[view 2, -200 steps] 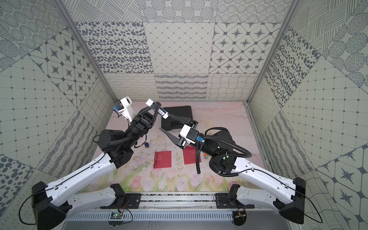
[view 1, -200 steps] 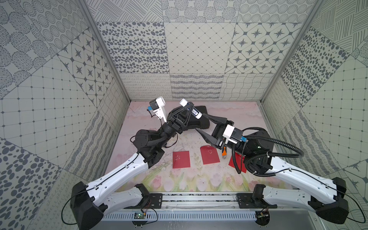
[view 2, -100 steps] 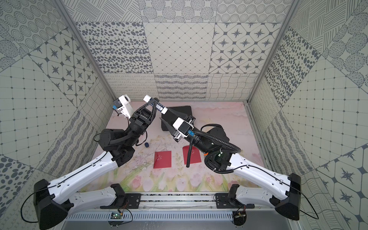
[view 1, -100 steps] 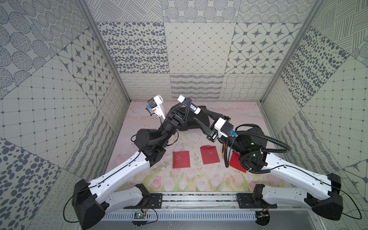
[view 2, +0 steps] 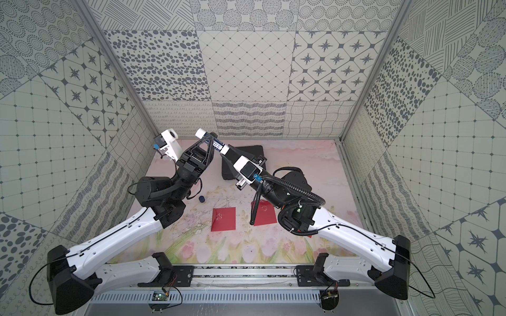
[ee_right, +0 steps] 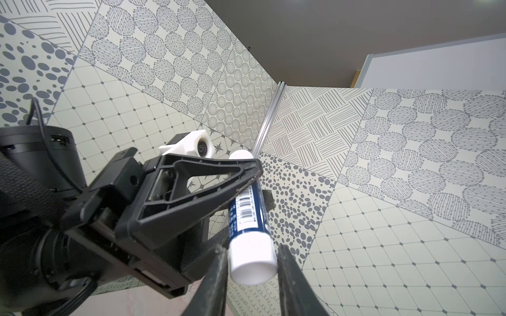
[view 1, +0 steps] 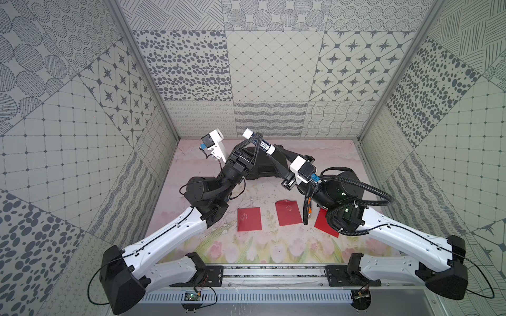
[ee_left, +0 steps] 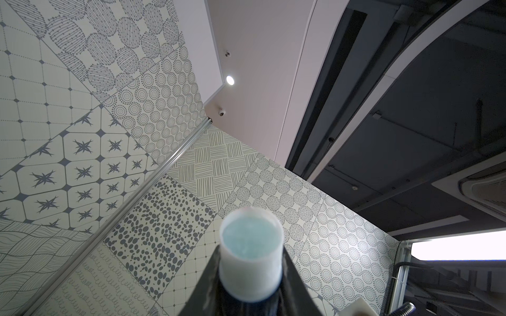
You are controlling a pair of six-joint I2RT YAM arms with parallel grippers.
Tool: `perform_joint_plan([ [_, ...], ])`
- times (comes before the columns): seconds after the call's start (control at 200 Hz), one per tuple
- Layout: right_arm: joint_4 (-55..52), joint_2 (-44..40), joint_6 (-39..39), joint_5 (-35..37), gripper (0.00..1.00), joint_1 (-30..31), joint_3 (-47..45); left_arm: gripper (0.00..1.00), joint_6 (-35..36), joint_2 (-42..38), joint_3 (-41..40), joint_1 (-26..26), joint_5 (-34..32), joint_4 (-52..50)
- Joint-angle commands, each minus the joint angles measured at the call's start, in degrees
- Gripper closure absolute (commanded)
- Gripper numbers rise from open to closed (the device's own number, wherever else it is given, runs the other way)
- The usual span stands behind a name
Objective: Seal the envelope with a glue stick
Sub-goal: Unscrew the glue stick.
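Noted three red envelopes (view 1: 248, 223) lying flat on the desk (view 1: 331, 156), untouched, well below the work in hand. Saw the glue stick (ee_right: 247, 216) held aloft over the desk's far side, pinched around its blue label by the left jaws, uncapped tip (ee_left: 250, 243) angled upward. Found the right jaws closely flanking its white base end (ee_right: 252, 262); could not tell whether gripping yet. Judged the step a twist of that base: needed a square, firm pinch, a steady left hold, a small turn only. Spotted a likely cap (view 2: 201, 199) on the desk
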Motion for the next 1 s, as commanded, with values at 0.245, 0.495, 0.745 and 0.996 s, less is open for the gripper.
perform_joint_plan([
  [0.245, -6.5, -2.8, 12.6, -3.1, 0.84, 0.3, 2.6, 1.0, 2.8, 0.6, 2.1, 0.2, 7.6, 7.3],
  [0.495, -4.8, -9.3, 53.9, -20.3, 0.9, 0.2, -0.6, 1.0, 7.1, 2.3, 10.2, 0.2, 28.0, 12.9],
  [0.745, 2.5, -8.7, 77.1, -29.7, 0.9, 0.2, -1.8, 1.0, 6.4, 4.2, 13.2, 0.2, 32.7, 15.3],
  [0.996, -5.4, -13.6, 59.2, -14.1, 0.57, 0.2, -4.8, 1.0, 8.4, 2.1, 8.2, 0.3, 25.0, 12.0],
])
